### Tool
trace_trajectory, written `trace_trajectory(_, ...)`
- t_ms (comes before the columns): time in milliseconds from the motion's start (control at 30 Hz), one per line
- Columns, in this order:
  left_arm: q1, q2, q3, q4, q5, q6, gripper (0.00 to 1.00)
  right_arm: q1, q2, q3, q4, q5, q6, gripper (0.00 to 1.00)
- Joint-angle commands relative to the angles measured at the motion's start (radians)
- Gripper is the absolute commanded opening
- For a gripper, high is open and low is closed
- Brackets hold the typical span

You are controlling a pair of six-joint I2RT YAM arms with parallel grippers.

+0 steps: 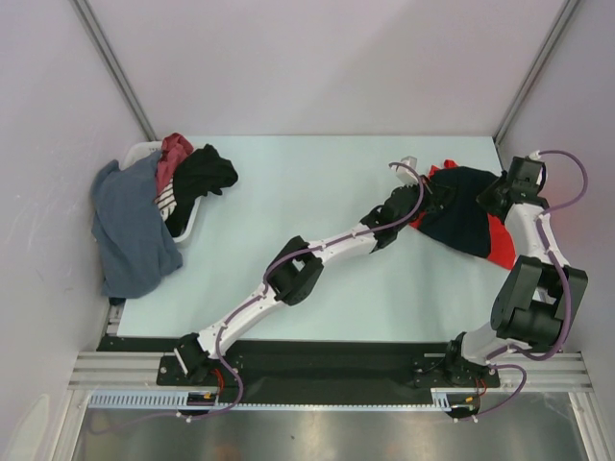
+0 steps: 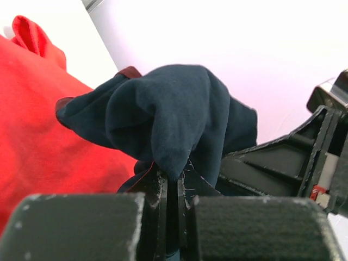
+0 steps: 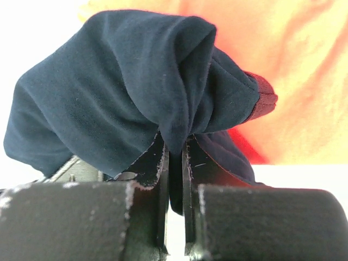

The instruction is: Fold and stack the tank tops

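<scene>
A dark navy tank top with maroon trim hangs stretched between my two grippers over the right half of the table. Under it lies the bright red tank top, only its edges showing from above. My left gripper is shut on the navy cloth at its left end. My right gripper is shut on the navy cloth at its right end. In both wrist views the fabric bunches over narrow jaws, and the red top fills part of the background.
A white basket at the table's far left holds more clothes: a grey-blue garment draped over its near side, a black one and a reddish one. Grey walls close in on both sides. The left arm crosses the table diagonally.
</scene>
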Motion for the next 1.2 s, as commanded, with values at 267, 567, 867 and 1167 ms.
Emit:
trace_trajectory(267,-0.017,-0.015,0.066,0.126,-0.125,0.018,0.00,-0.045,-0.038,-0.043,0.003,0.005,-0.006,0.00)
trace_trajectory(567,-0.020,0.008,0.101,0.172,-0.191,0.067,0.01,-0.072,-0.024,-0.066,0.040,-0.018,0.003,0.00)
trace_trajectory(867,0.026,0.007,0.120,0.204,-0.191,0.170,1.00,-0.146,0.131,-0.031,0.167,-0.055,0.060,0.00)
trace_trajectory(1167,0.129,-0.310,-0.345,0.331,0.013,0.131,1.00,-0.175,0.386,0.160,0.142,-0.132,0.081,0.27)
